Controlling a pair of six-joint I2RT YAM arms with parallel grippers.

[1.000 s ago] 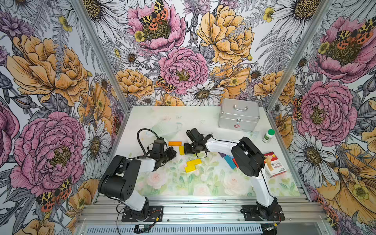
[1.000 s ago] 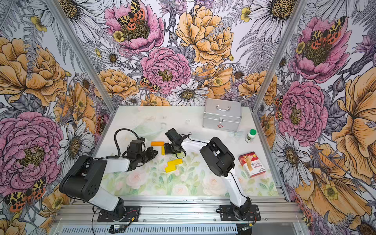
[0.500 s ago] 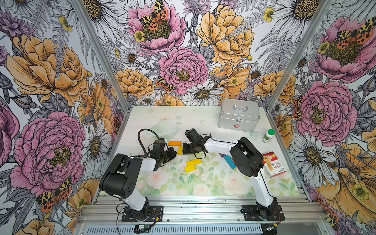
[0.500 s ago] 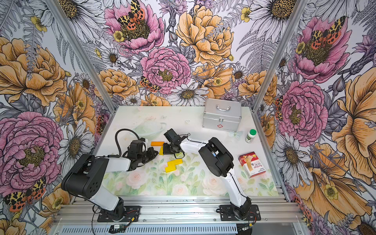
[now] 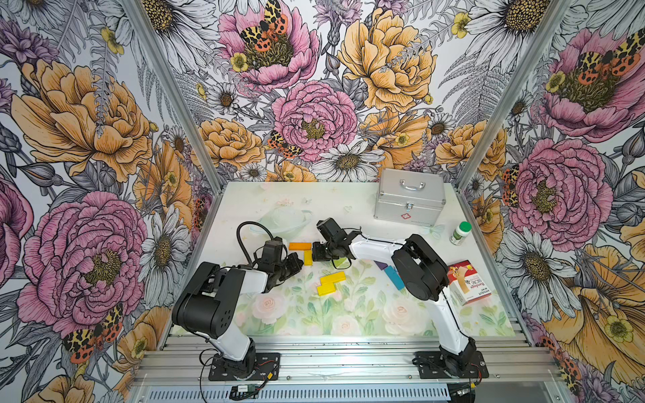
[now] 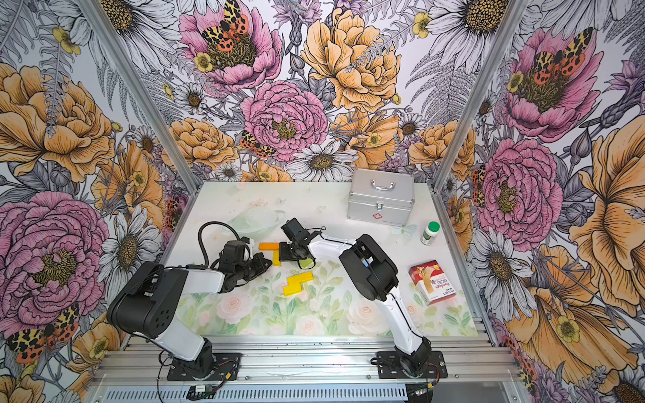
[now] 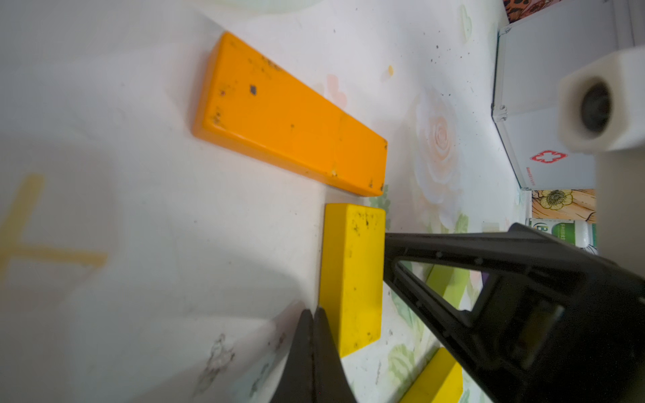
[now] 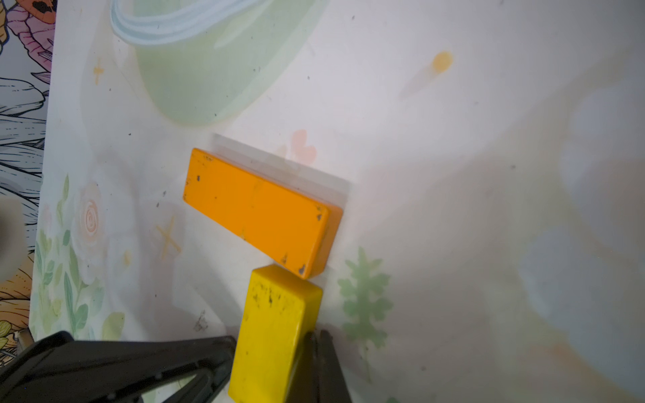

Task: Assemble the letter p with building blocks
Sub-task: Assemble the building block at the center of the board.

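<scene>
Bright, even light in both top views, all sharp; up close, soft grey shadows cross the tabletop point(image 7: 174, 244) and the nearest edges blur.

Cross block point(image 5: 299, 246) lies crosswise, mid-table point(image 5: 349, 199), left of centre. Stem block point(image 5: 307, 258) sits just in front of its right end, at right angles to it; touching or a hair apart, can't tell. Left gripper point(image 5: 297, 266) is at the stem block's left side, right gripper point(image 5: 317, 252) at its right side. Staggered pair point(image 5: 329, 283) of blocks, touching each other, lies nearer the front, slightly right of the stem block. Two more blocks point(image 5: 393, 277) lie further right, partly under the right arm's elbow point(image 5: 419, 268). Case point(image 5: 410, 199) stands back right. Bottle point(image 5: 460, 233) stands right of it and nearer, apart. Carton point(image 5: 469, 286) lies in front of the bottle by the right edge.
</scene>
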